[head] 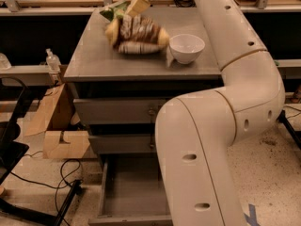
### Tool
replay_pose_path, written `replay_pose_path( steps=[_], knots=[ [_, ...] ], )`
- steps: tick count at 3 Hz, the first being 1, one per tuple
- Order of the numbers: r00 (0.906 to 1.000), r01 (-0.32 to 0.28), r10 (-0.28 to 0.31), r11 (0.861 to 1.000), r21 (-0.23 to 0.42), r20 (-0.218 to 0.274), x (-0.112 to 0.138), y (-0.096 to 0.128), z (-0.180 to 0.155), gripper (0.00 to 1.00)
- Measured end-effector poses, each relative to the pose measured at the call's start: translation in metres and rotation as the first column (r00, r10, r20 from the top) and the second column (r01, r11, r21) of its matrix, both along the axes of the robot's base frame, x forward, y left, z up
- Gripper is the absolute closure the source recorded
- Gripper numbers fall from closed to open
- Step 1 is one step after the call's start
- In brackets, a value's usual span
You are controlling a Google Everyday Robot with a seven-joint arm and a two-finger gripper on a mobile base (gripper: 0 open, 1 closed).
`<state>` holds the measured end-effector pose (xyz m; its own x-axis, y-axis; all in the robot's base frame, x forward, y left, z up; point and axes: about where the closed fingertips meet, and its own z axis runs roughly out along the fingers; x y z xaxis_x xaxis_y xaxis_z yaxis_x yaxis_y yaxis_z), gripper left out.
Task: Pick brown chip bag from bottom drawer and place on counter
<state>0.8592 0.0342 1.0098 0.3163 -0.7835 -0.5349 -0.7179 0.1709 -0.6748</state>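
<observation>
The brown chip bag lies on its side on the counter, blurred, just left of a white bowl. My gripper is at the top of the view, just above the bag's far edge; its fingers stand apart and off the bag. The bottom drawer is pulled open below the two shallower drawers, and its visible floor is bare. My white arm crosses the right side of the view and hides the cabinet's right part.
A white bowl stands on the counter right of the bag. A green chip bag lies behind it. A cardboard box, a spray bottle and floor cables are left of the cabinet.
</observation>
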Motion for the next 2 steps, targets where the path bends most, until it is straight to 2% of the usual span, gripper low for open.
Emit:
replay_pose_path(
  steps=[1,2],
  knots=[
    [1.0000,-0.002,0.002,1.000,0.000,-0.003,0.0005,0.0014,-0.0019,0.00],
    [1.0000,-0.002,0.002,1.000,0.000,-0.003,0.0005,0.0015,-0.0019,0.00]
  ],
)
